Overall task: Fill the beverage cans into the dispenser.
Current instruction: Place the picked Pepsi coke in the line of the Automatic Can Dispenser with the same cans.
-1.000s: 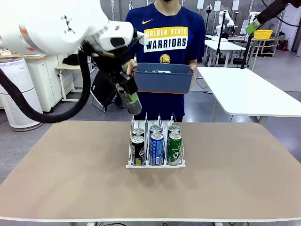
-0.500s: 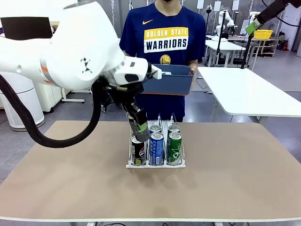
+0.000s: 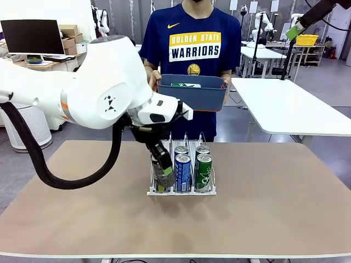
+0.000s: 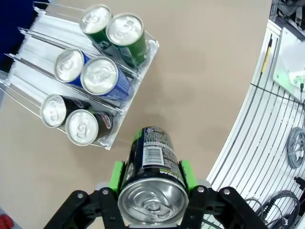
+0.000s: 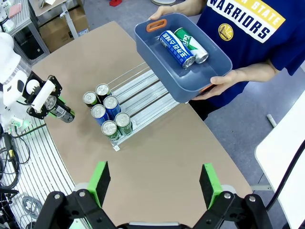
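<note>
while left fingers (image 4: 116, 175) grip a can (image 4: 152, 157) | tan tabletop (image 3: 263, 219) | white tables (image 3: 285, 107) behind

I am facing a tan table (image 3: 274, 219); beyond its far right corner a white table (image 3: 296, 112) is standing on grey floor (image 3: 236, 129).

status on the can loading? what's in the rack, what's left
Done: six cans stand in the dispenser, two per lane, black, blue and green. In hand: the left gripper is shut on a seventh, a black can, held off the dispenser's front, not yet in a lane. Left: a blue can and a green can lie in the tub that the person holds. The right gripper is open, holding nothing.
</note>
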Available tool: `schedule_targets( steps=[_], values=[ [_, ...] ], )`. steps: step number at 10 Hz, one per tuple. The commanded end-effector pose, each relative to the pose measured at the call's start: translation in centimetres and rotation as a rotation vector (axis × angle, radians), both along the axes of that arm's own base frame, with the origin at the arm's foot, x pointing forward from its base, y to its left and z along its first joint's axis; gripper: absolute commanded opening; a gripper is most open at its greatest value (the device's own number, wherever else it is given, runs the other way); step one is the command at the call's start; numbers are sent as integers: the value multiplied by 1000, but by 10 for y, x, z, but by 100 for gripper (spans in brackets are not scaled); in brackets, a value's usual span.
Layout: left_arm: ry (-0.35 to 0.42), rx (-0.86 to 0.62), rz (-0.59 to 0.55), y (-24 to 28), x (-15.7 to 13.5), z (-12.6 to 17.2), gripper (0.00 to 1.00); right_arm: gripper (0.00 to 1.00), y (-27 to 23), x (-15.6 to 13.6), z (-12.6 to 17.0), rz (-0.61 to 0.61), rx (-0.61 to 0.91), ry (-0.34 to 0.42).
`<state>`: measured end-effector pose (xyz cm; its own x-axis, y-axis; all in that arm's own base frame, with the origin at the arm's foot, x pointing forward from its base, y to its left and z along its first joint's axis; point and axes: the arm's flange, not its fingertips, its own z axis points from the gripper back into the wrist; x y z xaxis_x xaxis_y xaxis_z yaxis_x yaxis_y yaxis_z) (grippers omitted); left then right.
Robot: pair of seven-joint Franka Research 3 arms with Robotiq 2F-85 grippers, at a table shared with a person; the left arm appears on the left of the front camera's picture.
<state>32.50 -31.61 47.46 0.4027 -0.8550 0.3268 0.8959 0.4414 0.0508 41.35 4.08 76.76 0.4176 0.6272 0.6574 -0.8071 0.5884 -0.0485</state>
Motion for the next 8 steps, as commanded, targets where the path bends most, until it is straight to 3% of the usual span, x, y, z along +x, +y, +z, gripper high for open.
schedule_targets(
  steps=[1,8],
  values=[
    [10,-46,-20,11,5,-10,58,100,0,-1,-1,-7,-5,7],
    [33,25,5,0,10,-21,58,100,0,-1,-1,-7,-5,7]
  ],
)
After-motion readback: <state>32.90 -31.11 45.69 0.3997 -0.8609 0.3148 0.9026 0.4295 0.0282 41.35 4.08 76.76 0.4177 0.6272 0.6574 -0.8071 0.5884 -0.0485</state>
